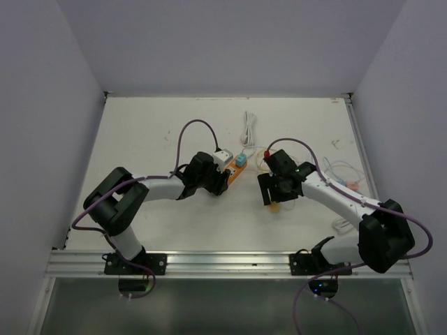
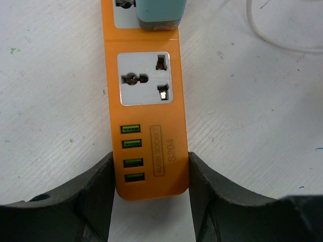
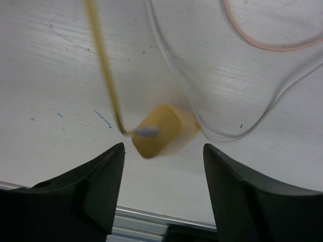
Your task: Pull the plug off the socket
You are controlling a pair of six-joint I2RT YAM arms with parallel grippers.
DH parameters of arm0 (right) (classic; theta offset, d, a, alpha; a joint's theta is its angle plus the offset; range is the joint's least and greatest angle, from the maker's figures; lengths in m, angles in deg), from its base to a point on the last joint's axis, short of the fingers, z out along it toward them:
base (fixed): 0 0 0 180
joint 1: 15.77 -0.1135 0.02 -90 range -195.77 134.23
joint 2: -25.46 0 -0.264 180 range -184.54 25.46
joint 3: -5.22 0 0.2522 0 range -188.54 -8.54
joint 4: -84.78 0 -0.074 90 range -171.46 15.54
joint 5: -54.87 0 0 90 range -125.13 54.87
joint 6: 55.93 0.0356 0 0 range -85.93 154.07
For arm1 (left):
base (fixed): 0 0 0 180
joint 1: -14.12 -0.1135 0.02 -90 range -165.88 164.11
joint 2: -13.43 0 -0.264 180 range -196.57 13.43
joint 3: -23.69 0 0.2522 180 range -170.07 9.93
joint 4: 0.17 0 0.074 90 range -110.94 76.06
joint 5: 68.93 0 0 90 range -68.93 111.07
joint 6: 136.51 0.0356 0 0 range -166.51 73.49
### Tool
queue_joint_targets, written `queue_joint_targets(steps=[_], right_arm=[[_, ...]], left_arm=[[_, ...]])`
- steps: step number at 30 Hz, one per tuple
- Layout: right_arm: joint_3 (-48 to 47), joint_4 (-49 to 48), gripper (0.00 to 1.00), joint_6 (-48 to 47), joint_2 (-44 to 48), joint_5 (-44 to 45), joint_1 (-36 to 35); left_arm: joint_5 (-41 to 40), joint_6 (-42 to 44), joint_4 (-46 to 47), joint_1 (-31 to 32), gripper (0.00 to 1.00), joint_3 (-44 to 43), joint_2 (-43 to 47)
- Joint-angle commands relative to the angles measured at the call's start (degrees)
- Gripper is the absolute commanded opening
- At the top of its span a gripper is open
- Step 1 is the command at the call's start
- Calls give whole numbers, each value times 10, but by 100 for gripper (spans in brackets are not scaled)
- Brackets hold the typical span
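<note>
An orange power strip (image 2: pixel 146 126) lies on the white table, also in the top view (image 1: pixel 235 171). A teal plug (image 2: pixel 160 12) sits in its far socket, also in the top view (image 1: pixel 241 160); the near socket is empty. My left gripper (image 2: pixel 150 169) is shut on the strip's near end, with a finger against each long side. A yellow plug (image 3: pixel 161 130) with a yellow cable (image 3: pixel 103 65) is dropping from my right gripper, just let go, away from the strip. My right gripper (image 3: pixel 162 154) is open and empty just above it, also in the top view (image 1: pixel 272 197).
A clear cable (image 3: pixel 212 132) and a pink cable (image 3: pixel 262 45) loop beside the yellow plug. A white coiled cable (image 1: pixel 248 129) lies behind the strip. More thin cables (image 1: pixel 342 174) lie at the right. The table's metal front rail (image 3: pixel 151 219) is close below the right gripper.
</note>
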Motion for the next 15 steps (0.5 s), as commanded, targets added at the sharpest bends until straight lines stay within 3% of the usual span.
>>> queue_joint_targets(steps=[1, 2, 5, 9, 15], right_arm=[[-35, -7, 70, 2, 35, -18, 0], [-38, -10, 78, 1, 42, -23, 0], [-48, -19, 90, -7, 64, -27, 0], [-60, -37, 90, -35, 80, -42, 0], [-18, -200, 86, -71, 126, -93, 0]], left_arm=[[-24, -10, -68, -10, 0, 21, -5], [-24, -10, -68, -11, 0, 21, -5], [-24, -10, -68, -10, 0, 21, -7], [-25, -11, -70, -11, 0, 19, -9], [-24, -11, -74, -10, 0, 18, -10]])
